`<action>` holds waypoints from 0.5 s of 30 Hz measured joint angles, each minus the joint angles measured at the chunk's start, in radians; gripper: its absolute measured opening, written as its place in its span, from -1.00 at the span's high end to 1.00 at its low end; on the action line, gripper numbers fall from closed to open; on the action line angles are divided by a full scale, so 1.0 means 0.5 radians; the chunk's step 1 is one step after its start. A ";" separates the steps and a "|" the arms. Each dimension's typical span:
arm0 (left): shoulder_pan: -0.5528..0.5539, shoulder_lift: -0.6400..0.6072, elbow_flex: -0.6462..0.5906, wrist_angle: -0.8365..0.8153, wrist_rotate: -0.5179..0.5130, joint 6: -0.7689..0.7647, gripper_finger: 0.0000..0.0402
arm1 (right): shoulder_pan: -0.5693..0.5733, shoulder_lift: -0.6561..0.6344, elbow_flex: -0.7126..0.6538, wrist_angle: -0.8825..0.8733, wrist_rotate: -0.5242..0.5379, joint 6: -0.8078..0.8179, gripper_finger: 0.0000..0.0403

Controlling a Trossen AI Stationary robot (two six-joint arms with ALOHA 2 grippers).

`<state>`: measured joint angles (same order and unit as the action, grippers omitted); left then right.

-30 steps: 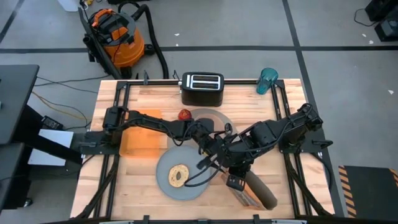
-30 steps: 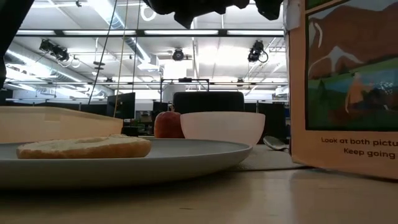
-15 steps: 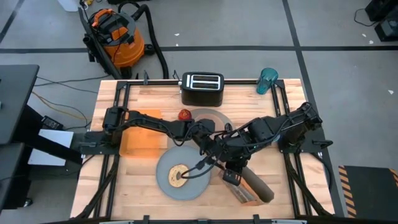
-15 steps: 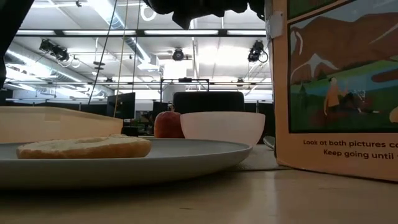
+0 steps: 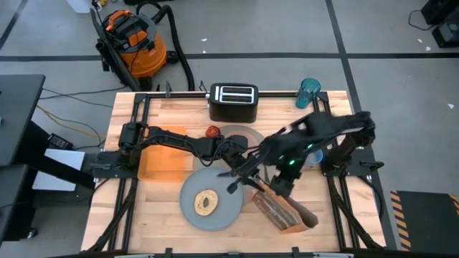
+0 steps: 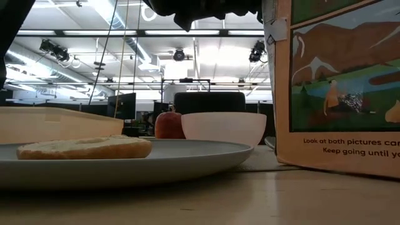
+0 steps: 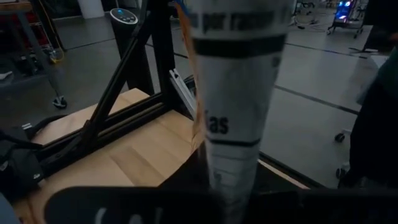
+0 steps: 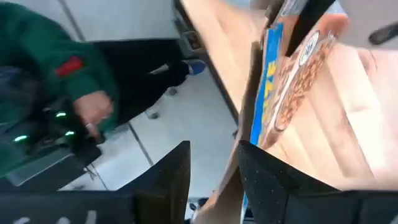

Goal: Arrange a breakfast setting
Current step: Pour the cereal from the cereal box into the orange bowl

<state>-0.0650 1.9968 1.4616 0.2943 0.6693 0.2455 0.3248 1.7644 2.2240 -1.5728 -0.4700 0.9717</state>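
Note:
The orange cereal box [image 5: 283,209] stands at the near right, its bottom on the table; the low view shows it upright [image 6: 337,87]. My left gripper [image 5: 247,185] reaches across from the left and is shut on it. My right gripper [image 8: 214,149] is open just on the far side of the box [image 8: 292,81], touching nothing. The bagel [image 5: 207,203] lies on the grey plate [image 5: 188,211]. Beyond them the pink bowl [image 6: 224,128] and the red apple [image 5: 213,132] sit by the grey mat [image 5: 251,135]. My left gripper is shut on the cereal box. In its wrist view the box's narrow printed side [image 7: 233,168] runs down between the dark fingers, which hide the place of contact. The fingers come roughly level from the table's left. The box stays upright with its bottom on the table.
A black toaster [image 5: 233,102] and a teal bottle [image 5: 309,93] stand at the far edge. An orange flat tray [image 5: 161,163] lies under my left arm. A person in a green sleeve [image 8: 56,68] shows beyond the table in the right wrist view.
My right gripper has let go of the cereal box and drawn back, up and toward the far right. The box, still upright, has slid a little toward the table's left. My left gripper has closed on the box.

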 joint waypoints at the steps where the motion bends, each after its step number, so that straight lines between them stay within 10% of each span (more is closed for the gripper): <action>1: 0.003 0.000 0.000 0.001 0.000 -0.009 0.88 | -0.001 -0.019 0.053 0.005 0.000 0.009 0.30; 7: 0.041 -0.078 0.008 -0.012 -0.002 -0.192 0.91 | 0.053 -0.282 0.193 0.003 0.144 0.298 0.30; 15: 0.118 -0.445 0.011 -0.267 0.073 -0.325 0.97 | 0.397 -0.655 0.056 0.004 0.954 0.475 0.30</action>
<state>-0.0061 1.7743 1.4671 0.1606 0.7057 0.0828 0.5233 1.4368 2.2520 -1.5710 0.0071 1.2093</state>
